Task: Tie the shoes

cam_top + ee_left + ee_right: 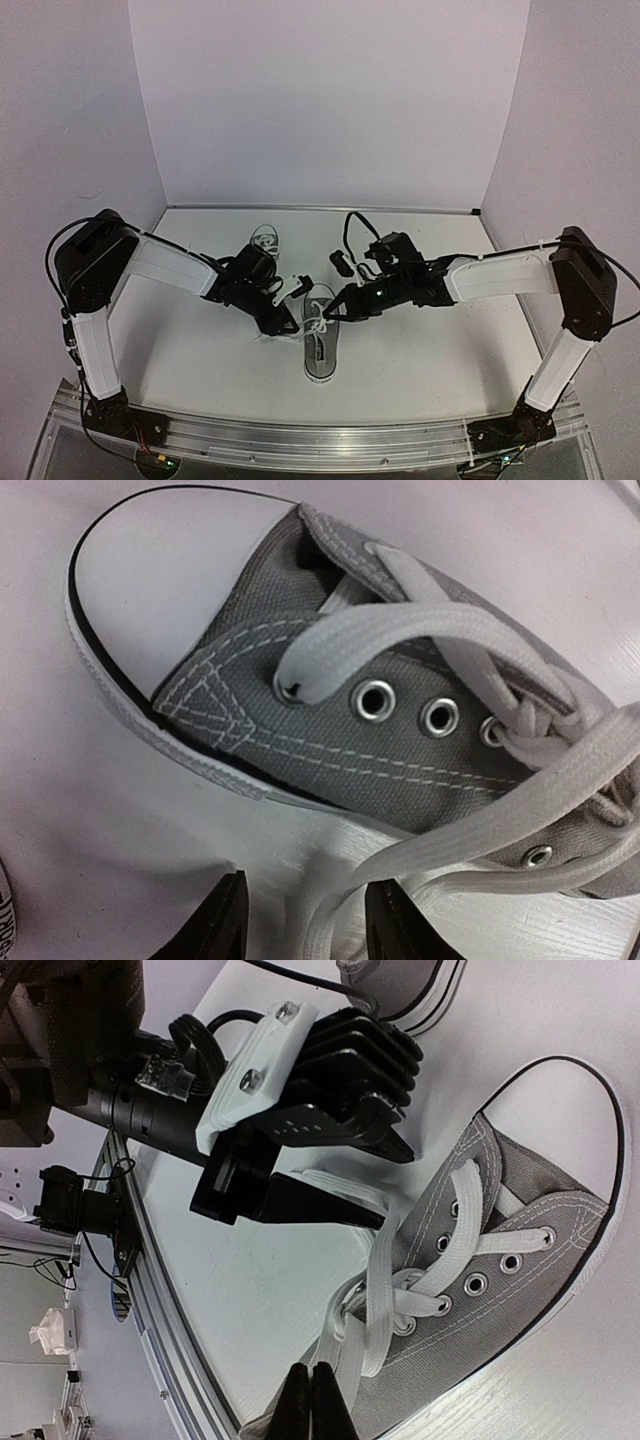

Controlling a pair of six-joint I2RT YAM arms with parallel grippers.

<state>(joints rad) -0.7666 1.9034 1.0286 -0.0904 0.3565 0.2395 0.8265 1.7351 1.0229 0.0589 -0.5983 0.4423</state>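
One grey canvas shoe [322, 345] with a white toe cap lies mid-table between the arms, toe toward the back edge; it also fills the left wrist view [330, 730] and shows in the right wrist view [520, 1290]. Its white laces [480, 820] are knotted loosely and trail off its left side. My left gripper [292, 325] [305, 925] stands open low beside the shoe, one lace strand running between its fingers [215, 920]. My right gripper [335, 312] [312, 1400] is shut on a lace strand near the shoe's opening. The second shoe [265, 240] stands behind the left arm.
A small black camera [342, 265] and its black cable [352, 230] are mounted on the right gripper. The aluminium rail [320, 440] runs along the near table edge. White walls close off the back and both sides.
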